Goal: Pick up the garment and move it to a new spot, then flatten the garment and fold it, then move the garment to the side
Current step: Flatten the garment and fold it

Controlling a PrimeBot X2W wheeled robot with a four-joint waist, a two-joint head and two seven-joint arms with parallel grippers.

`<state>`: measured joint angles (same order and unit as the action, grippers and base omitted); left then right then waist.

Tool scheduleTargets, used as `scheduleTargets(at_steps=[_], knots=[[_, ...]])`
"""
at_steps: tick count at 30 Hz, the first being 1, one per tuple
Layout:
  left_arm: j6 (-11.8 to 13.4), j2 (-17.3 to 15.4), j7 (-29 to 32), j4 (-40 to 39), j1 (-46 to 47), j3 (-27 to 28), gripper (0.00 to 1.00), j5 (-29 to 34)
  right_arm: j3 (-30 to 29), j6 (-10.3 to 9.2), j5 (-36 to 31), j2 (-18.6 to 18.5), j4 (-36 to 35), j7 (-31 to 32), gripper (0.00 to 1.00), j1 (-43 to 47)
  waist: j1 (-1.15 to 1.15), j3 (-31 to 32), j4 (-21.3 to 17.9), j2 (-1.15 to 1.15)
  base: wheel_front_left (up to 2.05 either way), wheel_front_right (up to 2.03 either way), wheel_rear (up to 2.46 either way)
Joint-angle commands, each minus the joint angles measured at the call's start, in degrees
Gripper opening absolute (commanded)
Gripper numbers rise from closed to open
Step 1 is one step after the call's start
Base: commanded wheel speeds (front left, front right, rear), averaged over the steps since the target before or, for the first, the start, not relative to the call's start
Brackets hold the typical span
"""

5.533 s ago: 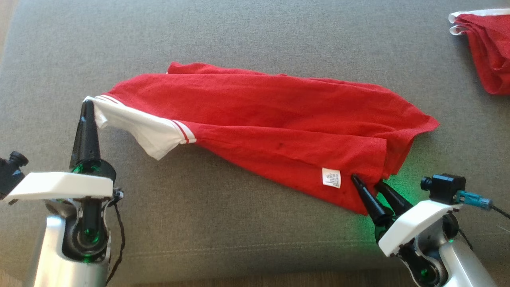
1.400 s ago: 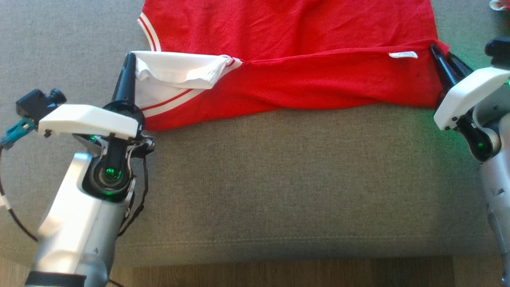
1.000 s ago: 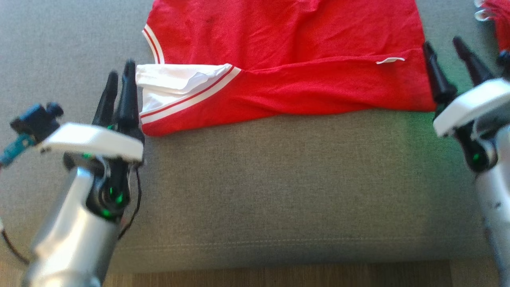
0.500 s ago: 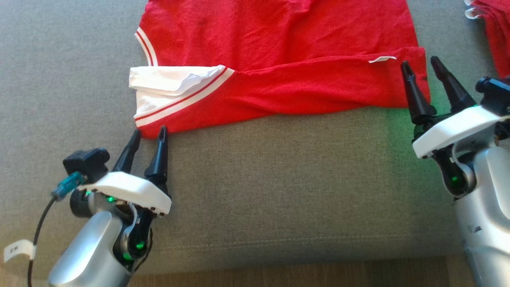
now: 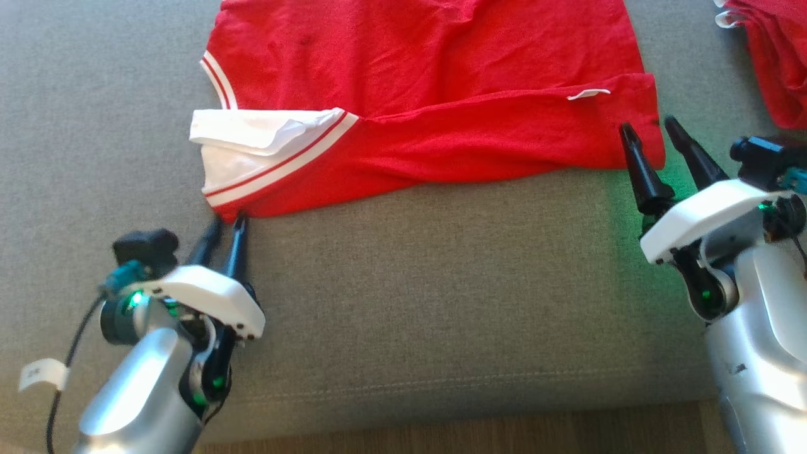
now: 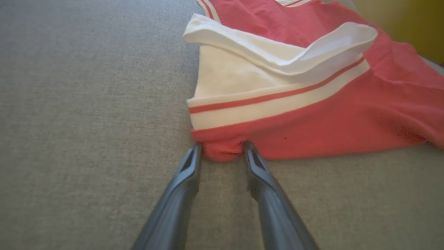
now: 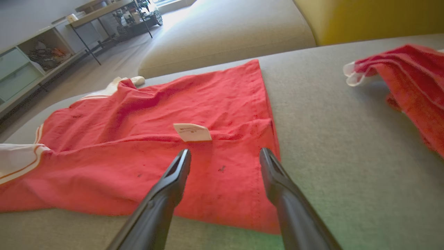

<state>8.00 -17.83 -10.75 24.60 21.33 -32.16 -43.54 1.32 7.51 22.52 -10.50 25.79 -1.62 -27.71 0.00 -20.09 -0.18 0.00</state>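
Observation:
The garment (image 5: 429, 82) is a red shirt with a white, red-striped sleeve (image 5: 252, 148), spread on the grey cushion (image 5: 441, 284). My left gripper (image 5: 228, 222) sits at the shirt's near left corner. In the left wrist view its gripper (image 6: 222, 154) straddles that red corner (image 6: 222, 152), jaws partly narrowed with a gap still showing and cloth bunched between the tips. My right gripper (image 5: 649, 126) stands open over the near right corner. In the right wrist view the gripper (image 7: 225, 152) hovers above the red hem just below a white label (image 7: 192, 132).
A second red garment (image 5: 769, 69) lies bunched at the far right of the cushion, also seen as a red pile (image 7: 409, 83). The cushion's front seam and a wooden floor (image 5: 441, 435) run along the bottom. A yellow backrest (image 7: 364, 17) rises behind.
My left gripper let go of the white sleeve, dropped to the near left corner and its jaws narrowed around it. The right gripper opened off the right corner and moved forward and to the right. The camera shifted.

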Motion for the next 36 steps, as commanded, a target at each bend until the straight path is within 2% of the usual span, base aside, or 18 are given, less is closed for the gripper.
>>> scheduleTargets(at_steps=[1, 8, 13, 14, 16, 21, 26, 36], knots=[[-0.28, -1.81, -0.41, -0.03, 0.64, 0.63, 0.00, 1.22, -0.18, -0.02, -0.74, 0.74, -0.84, 0.67, 1.00, 0.50, 0.00, 0.36, 0.28, 0.00, 0.00, 0.00, 0.00], [0.78, -3.17, -2.54, 0.78, 1.02, -2.21, 0.00, 6.88, -8.81, -0.02, -6.46, 3.13, 5.12, 3.93, 1.00, -0.06, 0.00, 1.69, 1.76, 0.00, 0.00, 0.00, 0.00], [1.30, -3.63, -3.27, 0.31, 1.03, -3.12, 0.00, 9.12, -11.22, -0.02, -11.47, 4.50, 7.46, 6.89, 1.00, -0.44, 0.00, 2.06, 2.43, 0.00, 0.00, 0.00, 0.00], [1.44, -3.78, -3.39, 0.17, 1.04, -3.24, 0.00, 9.62, -11.27, -0.02, -11.96, 4.71, 7.59, 7.25, 0.83, -0.46, 0.00, 2.11, 2.49, 0.00, 0.00, 0.00, 0.00], [1.65, -4.16, -3.65, -0.28, 1.03, -3.45, 0.00, 10.70, -11.13, -0.02, -12.57, 4.97, 7.46, 7.40, 0.00, -0.42, 0.00, 2.18, 2.54, 0.00, 0.00, 0.00, 0.00], [2.39, -5.65, -4.07, -1.33, 0.95, -4.04, 0.00, 14.27, -10.98, -0.02, -12.77, 4.62, 5.55, 7.04, 0.00, 0.15, 0.00, 2.05, 2.27, 0.00, 0.00, 0.00, 0.00], [2.81, -6.68, -4.20, -2.94, -1.20, -3.03, 0.00, 15.06, -10.55, -0.02, -11.06, 3.61, 1.73, 7.03, 0.00, 2.57, 0.00, 2.87, 1.42, 0.00, 0.00, 0.00, 0.00], [4.46, -8.18, -4.24, -11.05, -10.26, -2.38, 0.00, 16.33, -11.15, -0.02, -6.40, 1.78, -8.33, 9.41, 0.00, 14.21, 0.00, 6.00, 0.71, 0.00, 0.00, 0.00, 0.00]])
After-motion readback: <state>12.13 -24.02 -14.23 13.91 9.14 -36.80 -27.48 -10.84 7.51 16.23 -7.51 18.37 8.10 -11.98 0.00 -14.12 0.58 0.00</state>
